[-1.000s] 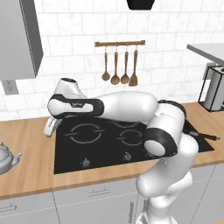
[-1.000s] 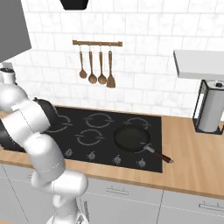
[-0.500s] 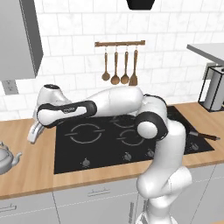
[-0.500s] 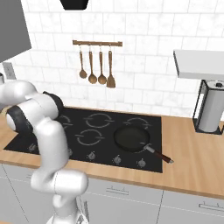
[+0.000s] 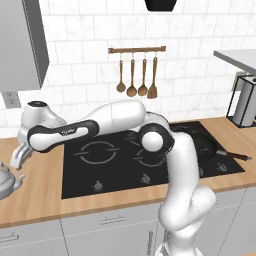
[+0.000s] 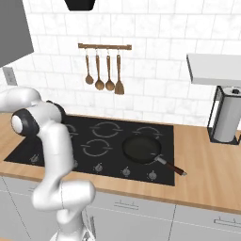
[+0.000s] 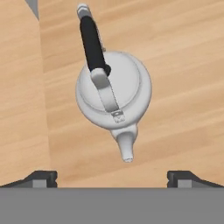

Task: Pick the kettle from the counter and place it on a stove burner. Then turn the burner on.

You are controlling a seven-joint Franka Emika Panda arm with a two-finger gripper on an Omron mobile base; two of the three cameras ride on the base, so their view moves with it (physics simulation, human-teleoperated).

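The kitchen has a white tiled wall and a long wooden counter [image 5: 45,200] with pale grey cabinet fronts below it. A flat black cooktop [image 5: 115,165] is set into the counter, and grey rings are marked on its glass. The widest ring, the stove burner [image 5: 98,151], lies on the left part of the glass in the left base view. A black frying pan [image 6: 141,148] stands on the right side of the cooktop, with its handle pointing toward the front edge. Above the cooktop, four wooden utensils [image 6: 104,75] hang from a rail on the wall. A paper towel roll [image 6: 227,120] stands in a dark holder at the far right of the counter.

The white arm reaches far to the left, over the bare wood beside the cooktop. The gripper [image 5: 20,156] points down there. In the hand view the two finger tips [image 7: 41,178] are spread wide apart and hold nothing.

The kettle [image 7: 113,93] stands upright on the counter, left of the cooktop and well apart from the burner. In the hand view it is seen from above, between the finger tips and beyond them. Its spout points toward the camera, and the dark handle lies across the lid. The gripper is above the kettle and does not touch it.
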